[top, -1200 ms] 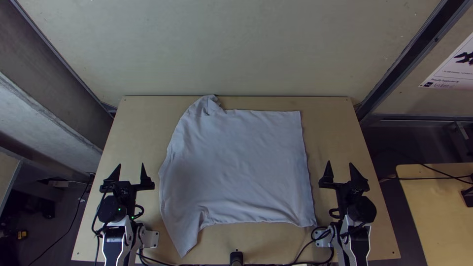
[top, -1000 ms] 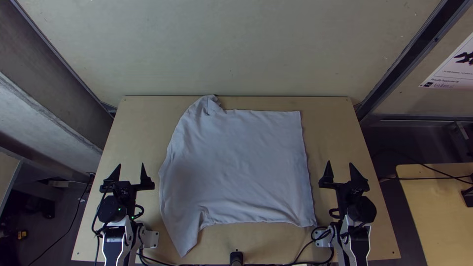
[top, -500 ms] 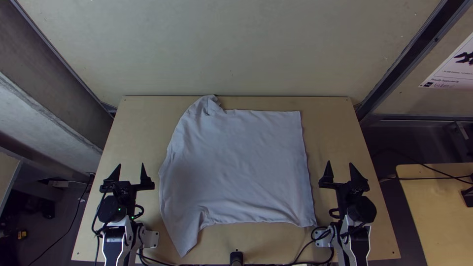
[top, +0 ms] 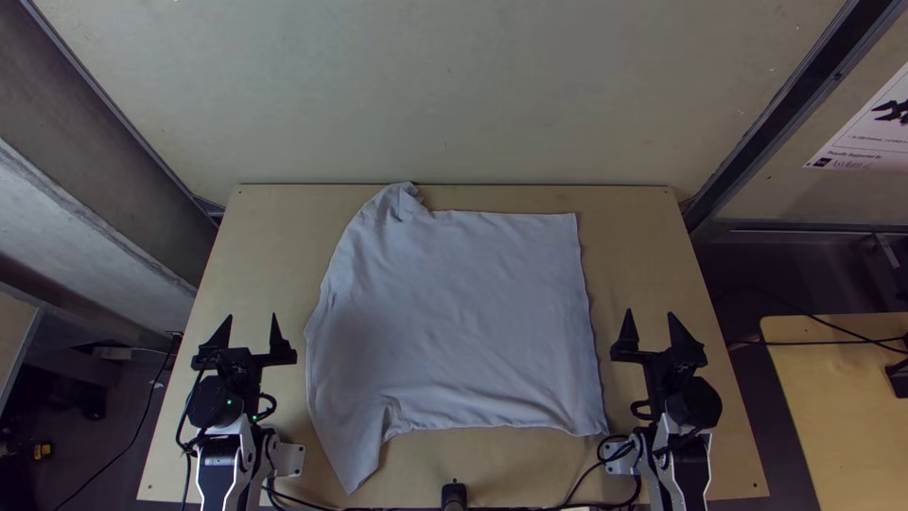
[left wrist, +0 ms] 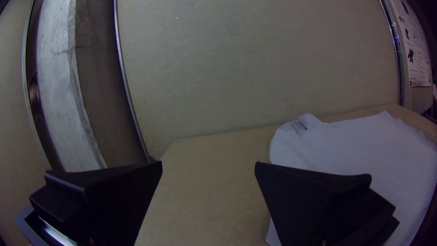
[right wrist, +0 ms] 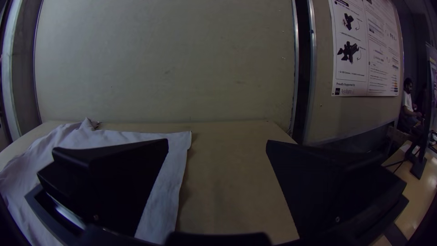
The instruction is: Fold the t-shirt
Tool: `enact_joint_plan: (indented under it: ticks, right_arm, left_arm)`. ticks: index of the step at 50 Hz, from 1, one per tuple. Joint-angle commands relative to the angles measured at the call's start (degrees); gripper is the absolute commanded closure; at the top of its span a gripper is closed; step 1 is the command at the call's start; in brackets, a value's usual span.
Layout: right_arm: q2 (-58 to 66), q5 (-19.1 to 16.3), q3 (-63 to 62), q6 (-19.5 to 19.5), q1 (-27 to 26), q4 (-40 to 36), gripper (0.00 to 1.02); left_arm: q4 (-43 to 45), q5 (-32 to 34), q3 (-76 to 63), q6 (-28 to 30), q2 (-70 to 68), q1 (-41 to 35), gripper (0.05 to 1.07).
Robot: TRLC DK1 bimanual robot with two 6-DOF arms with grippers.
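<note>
A pale t-shirt (top: 454, 312) lies spread on the table, its sleeves at the left side: one bunched at the far edge, the other pointing to the near edge. My left gripper (top: 253, 326) stands open left of the shirt, and my right gripper (top: 651, 324) stands open right of it; neither holds anything. In the left wrist view the gripper (left wrist: 208, 166) has its fingers wide apart, with the shirt (left wrist: 355, 146) beyond one of them. The right wrist view has the gripper (right wrist: 217, 145) spread over bare wood beside the shirt (right wrist: 168, 182).
The light wooden table (top: 274, 237) has bare strips on both sides of the shirt. A pale wall panel (top: 445, 95) rises behind its far edge. Black cables (top: 596, 464) run along the near edge between the arm bases, by a small black object (top: 454, 496).
My right gripper has shifted very slightly to the left in the top view. The left arm and the shirt have stayed as they were.
</note>
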Motion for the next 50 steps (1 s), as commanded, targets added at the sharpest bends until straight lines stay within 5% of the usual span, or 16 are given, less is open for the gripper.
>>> enact_joint_plan:
  ticks: [1, 50]
  right_arm:
    - [-0.16, -0.46, -1.05, 1.05, 0.65, 0.98, 0.04]
    - [2.12, -0.02, 7.04, 3.69, -2.51, -0.69, 0.04]
  left_arm:
    - [-1.26, 0.25, -2.38, 1.08, -0.56, -0.19, 0.10]
    - [-0.55, 1.13, 0.61, -3.84, -0.47, 5.96, 0.10]
